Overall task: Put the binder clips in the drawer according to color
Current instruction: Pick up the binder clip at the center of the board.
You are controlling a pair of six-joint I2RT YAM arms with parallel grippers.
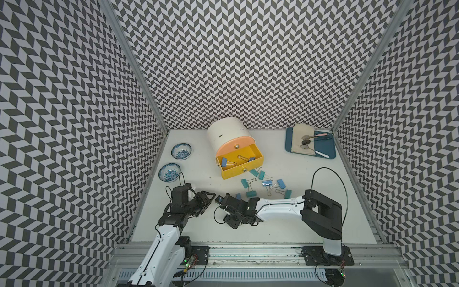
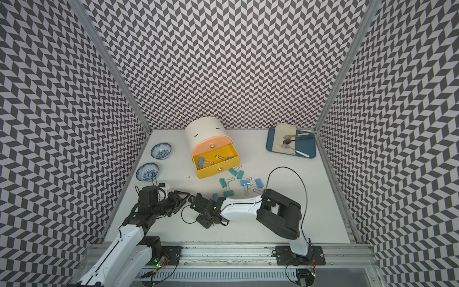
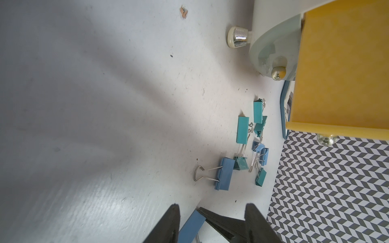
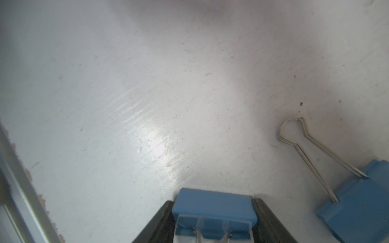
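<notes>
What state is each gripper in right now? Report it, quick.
Left gripper: open, holding nothing.
Right gripper: closing on a blue binder clip.

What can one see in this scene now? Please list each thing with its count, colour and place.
table: one, white, under everything.
cabinet: one, cream, at the back of the table.
pink drawer: one, top of the cabinet, shut.
yellow drawer: one, below the pink one, pulled open.
clips in drawer: two visible, blue.
loose clips: eight, five teal and three blue, on the table before the yellow drawer.
clip between right pincer's fingers: one, blue, near the front middle.
bowls: two, white with blue pattern, left edge.
tray: one, blue, far right corner.
cloth: one, cream, on the tray.
spoons: three, it seems, on the cloth.
left pincer: black, open, empty.
right pincer: black, closing on the clip between its fingers.
</notes>
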